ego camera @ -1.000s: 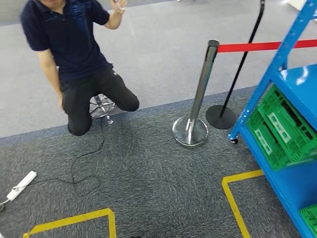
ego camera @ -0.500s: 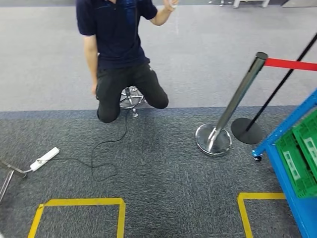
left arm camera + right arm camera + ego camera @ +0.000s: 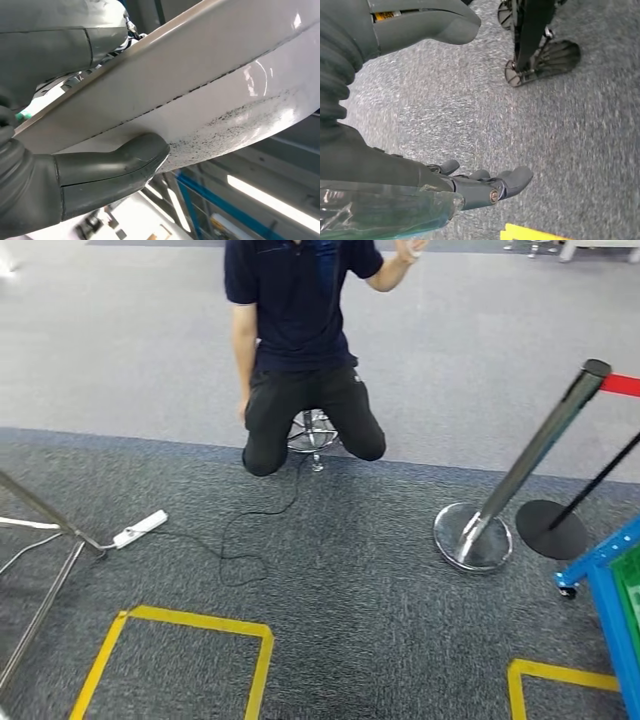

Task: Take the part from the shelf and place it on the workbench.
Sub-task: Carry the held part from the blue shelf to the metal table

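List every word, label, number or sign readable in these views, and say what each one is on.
No text can be read.
Yellow label on the right hand's thumb: print too small and blurred to read.
Pale label on the green crate: cut off at the edge, nothing legible.
Yellow floor tape: plain lines, no lettering.
White part held by the left hand: dark speckles, no writing.

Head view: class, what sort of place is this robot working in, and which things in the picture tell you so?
Probably an indoor test or demonstration area laid out like a warehouse. Yellow floor tape marks bays on the carpet, a blue shelf on a castor stands at the right, and a stanchion with red belt ropes off the space.
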Robot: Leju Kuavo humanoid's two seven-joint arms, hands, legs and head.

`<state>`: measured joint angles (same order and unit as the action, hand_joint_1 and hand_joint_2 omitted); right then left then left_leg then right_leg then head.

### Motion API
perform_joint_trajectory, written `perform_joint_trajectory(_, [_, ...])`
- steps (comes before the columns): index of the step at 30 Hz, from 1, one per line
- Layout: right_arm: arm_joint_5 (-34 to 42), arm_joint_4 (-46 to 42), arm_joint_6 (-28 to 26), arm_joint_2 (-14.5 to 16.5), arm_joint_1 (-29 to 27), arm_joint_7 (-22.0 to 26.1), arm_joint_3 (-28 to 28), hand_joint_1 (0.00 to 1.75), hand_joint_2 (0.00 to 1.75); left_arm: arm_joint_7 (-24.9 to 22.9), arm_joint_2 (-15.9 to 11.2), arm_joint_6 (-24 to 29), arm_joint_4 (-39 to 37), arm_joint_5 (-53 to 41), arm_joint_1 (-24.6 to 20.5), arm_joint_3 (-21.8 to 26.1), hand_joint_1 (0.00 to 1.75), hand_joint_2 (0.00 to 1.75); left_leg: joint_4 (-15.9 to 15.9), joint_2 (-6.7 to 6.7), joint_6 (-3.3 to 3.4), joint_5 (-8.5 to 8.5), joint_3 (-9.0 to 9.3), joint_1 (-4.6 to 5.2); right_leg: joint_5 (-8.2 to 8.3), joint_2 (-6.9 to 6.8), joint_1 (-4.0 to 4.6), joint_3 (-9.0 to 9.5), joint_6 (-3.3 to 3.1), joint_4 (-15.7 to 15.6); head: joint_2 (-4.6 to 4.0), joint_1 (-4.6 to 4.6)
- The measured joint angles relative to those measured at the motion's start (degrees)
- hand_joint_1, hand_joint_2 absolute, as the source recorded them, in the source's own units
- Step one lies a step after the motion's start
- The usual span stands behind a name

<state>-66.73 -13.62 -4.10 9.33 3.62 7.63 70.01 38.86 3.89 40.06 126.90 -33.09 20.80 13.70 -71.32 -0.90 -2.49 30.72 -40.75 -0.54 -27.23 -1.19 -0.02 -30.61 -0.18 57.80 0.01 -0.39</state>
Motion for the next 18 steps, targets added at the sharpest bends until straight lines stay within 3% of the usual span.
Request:
perform_joint_trajectory(1, [0.00,0.00,0.03,0.00,0.01,0.00,0.00,0.00,1.75,0.00,0.00,0.00,-0.01,-0.02,0.01,0.00,1.75,1.75,-0.27,0.12,0.03,-0.42,0.08,0.01,-0.02,-0.83,0.06,-0.03,-0.03,0.01,-0.01,-0.01])
perform_joint_trajectory(3, [-0.03,0.00,0.07,0.02,0.15,0.01,0.00,0.00,1.75,0.00,-0.01,0.00,-0.02,-0.07,0.01,0.00,1.75,1.75,4.67,1.02,0.29,-3.53,3.11,0.14,-0.11,-2.30,0.12,0.07,0.04,0.01,-0.01,-0.02])
perform_joint_trajectory(5, [-0.08,0.00,0.09,0.03,0.24,0.02,0.00,0.00,1.75,0.00,-0.02,0.00,-0.01,-0.18,-0.11,-0.02,1.75,1.75,11.61,4.04,0.83,-5.90,7.03,0.61,-0.38,-3.52,0.40,0.15,0.42,0.15,-0.01,-0.06])
perform_joint_trajectory(6, [-0.10,0.00,0.08,0.03,0.25,0.03,0.00,0.00,1.75,0.00,-0.01,0.00,-0.01,-0.26,-0.15,-0.03,1.75,1.75,13.73,5.16,1.16,-6.26,8.10,0.84,-0.53,-4.12,0.58,0.25,0.67,0.23,-0.01,-0.03])
perform_joint_trajectory(7, [-0.11,0.00,0.05,0.03,0.26,0.03,0.00,0.00,1.75,0.00,-0.01,0.00,0.00,-0.33,-0.14,-0.04,1.75,1.75,14.66,5.58,1.47,-6.17,8.43,1.04,-0.67,-4.76,0.74,0.33,0.92,0.27,-0.01,-0.04])
perform_joint_trajectory(9, [-0.14,0.00,0.01,0.02,0.36,0.04,0.00,0.00,1.75,0.00,-0.01,0.00,0.01,-0.39,0.06,-0.02,1.75,1.75,14.98,4.17,2.12,-6.28,8.26,0.94,-0.95,-5.70,0.76,0.60,1.45,0.23,-0.01,0.03])
perform_joint_trajectory(11, [-0.14,0.00,-0.02,0.03,0.44,0.07,0.00,0.00,1.75,0.00,0.00,0.00,0.01,-0.39,0.12,-0.01,1.75,1.75,15.19,2.82,2.70,-6.57,8.24,0.57,-2.42,-3.56,0.56,-0.16,2.19,2.21,-0.01,0.26])
perform_joint_trajectory(13, [-0.14,0.02,-0.01,0.05,0.36,0.09,-0.01,0.00,1.75,0.01,0.01,-0.01,0.00,-0.41,0.02,-0.05,1.75,1.75,15.25,1.49,3.08,-6.77,8.14,0.34,-5.74,-0.19,0.31,-3.19,2.77,8.79,0.00,0.57])
perform_joint_trajectory(14, [-0.15,0.03,0.00,0.06,0.26,0.08,-0.01,0.00,1.75,0.01,0.01,-0.02,-0.01,-0.41,0.00,-0.07,1.75,1.75,15.24,0.81,3.20,-6.82,8.06,0.32,-7.38,0.62,0.22,-5.12,2.91,12.73,0.00,0.63])
perform_joint_trajectory(16, [-0.17,0.04,-0.01,0.07,0.10,0.07,-0.01,0.00,1.75,0.02,0.01,-0.02,-0.02,-0.42,0.00,-0.09,1.75,1.75,15.22,-0.03,3.24,-6.85,7.99,0.32,-8.99,0.96,0.15,-7.47,3.05,17.27,0.01,0.64])
perform_joint_trajectory(18, [-0.17,0.04,-0.01,0.07,0.07,0.06,-0.01,0.00,1.75,0.02,0.01,-0.02,-0.02,-0.42,0.02,-0.09,1.75,1.75,15.21,-0.21,3.24,-6.85,7.99,0.32,-9.11,0.97,0.15,-7.85,3.06,17.92,0.00,0.63])
